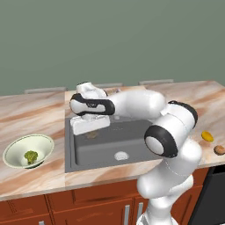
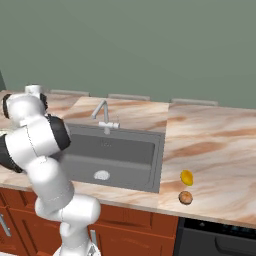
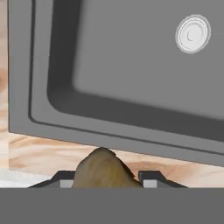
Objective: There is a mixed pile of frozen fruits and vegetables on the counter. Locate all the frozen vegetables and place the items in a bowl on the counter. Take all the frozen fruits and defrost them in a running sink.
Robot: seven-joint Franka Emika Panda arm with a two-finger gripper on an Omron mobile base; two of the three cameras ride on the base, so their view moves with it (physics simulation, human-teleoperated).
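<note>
My gripper (image 1: 91, 132) hangs over the left part of the dark grey sink (image 1: 83, 151), shut on a dark brown vegetable lump (image 1: 92, 135). In the hand view the lump (image 3: 103, 169) sits between the two fingertips, above the sink's edge and a strip of counter (image 3: 52, 153). The bowl (image 1: 16, 147) stands on the counter to the left of the sink, with the green broccoli floret (image 1: 30, 156) inside. The yellow-orange fruit (image 1: 207, 136) and the brown round fruit (image 1: 219, 150) lie on the counter at the right.
The silver drain (image 1: 121, 155) is in the middle of the basin floor. A silver faucet (image 2: 104, 114) stands behind the sink. Both fruits (image 2: 186, 177) (image 2: 185, 198) lie close to the counter's front edge. A dark appliance (image 2: 220, 240) sits below them.
</note>
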